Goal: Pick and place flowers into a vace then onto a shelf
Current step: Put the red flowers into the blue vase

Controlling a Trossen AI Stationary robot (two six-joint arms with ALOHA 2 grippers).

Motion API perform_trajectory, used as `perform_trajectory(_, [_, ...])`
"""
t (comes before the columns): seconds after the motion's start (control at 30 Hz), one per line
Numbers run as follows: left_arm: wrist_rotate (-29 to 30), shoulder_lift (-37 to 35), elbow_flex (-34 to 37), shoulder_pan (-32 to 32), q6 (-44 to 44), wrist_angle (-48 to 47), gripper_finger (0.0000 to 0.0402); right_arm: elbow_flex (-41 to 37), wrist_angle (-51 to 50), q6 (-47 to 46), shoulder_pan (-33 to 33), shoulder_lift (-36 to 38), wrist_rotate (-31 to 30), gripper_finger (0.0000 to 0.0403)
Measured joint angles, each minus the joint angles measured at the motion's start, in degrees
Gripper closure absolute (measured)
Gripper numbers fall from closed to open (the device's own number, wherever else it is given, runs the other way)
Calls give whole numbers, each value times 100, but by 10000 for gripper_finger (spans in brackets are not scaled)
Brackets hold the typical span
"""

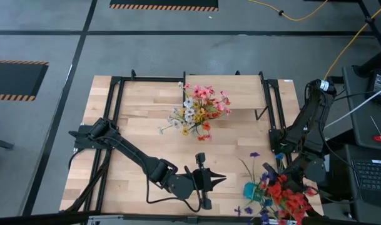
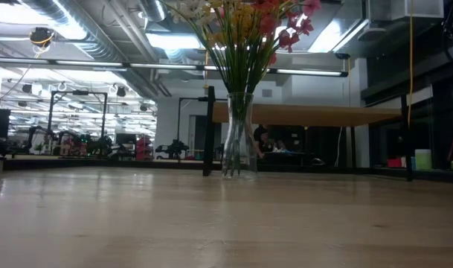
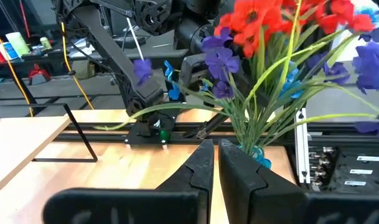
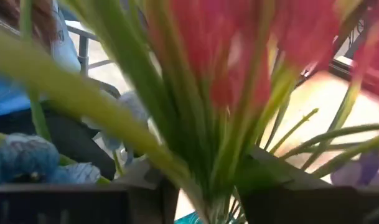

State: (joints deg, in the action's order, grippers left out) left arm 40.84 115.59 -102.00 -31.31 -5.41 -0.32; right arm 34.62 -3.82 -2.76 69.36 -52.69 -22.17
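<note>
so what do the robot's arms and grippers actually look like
Both arms are dark, near black, built of jointed tubular links. The left gripper ends in two tapered, pointed dark fingers on a wide crossbar, with a thin black cable looping beneath the arm. The right arm carries black cabling along its links.

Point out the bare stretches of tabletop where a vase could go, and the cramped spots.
Bare wood spans the tabletop from the left arm to the vase of flowers, and between that vase and the shut left gripper. It is crowded at the near right corner, where the right gripper sits among red and purple flowers. The shelf looks bare.
</note>
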Motion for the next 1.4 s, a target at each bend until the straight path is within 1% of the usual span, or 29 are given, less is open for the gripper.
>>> perform_trajectory(0.13, [2, 0, 0, 2, 0, 0, 384, 257, -278, 27, 0, 0, -3, 247])
perform_trajectory(0.27, [0, 0, 0, 2, 4, 2, 384, 515, -568, 83, 0, 2, -15, 236])
perform_trajectory(0.43, [2, 0, 0, 2, 7, 2, 384, 610, -559, 349, -19, 2, -19, 233])
perform_trajectory(0.63, [0, 0, 0, 2, 7, 2, 384, 622, -379, 570, -314, 2, -21, 233])
perform_trajectory(0.93, [0, 0, 0, 2, 12, -87, 384, 625, -478, 450, -707, 4, -3, 233])
perform_trajectory(1.13, [-26, 0, 107, 2, 1, -119, 384, 625, -530, 437, -978, -34, 605, 233])
perform_trajectory(1.4, [-58, 9, 328, 2, -281, -139, 384, 627, -786, 430, -1371, -292, 712, 233])
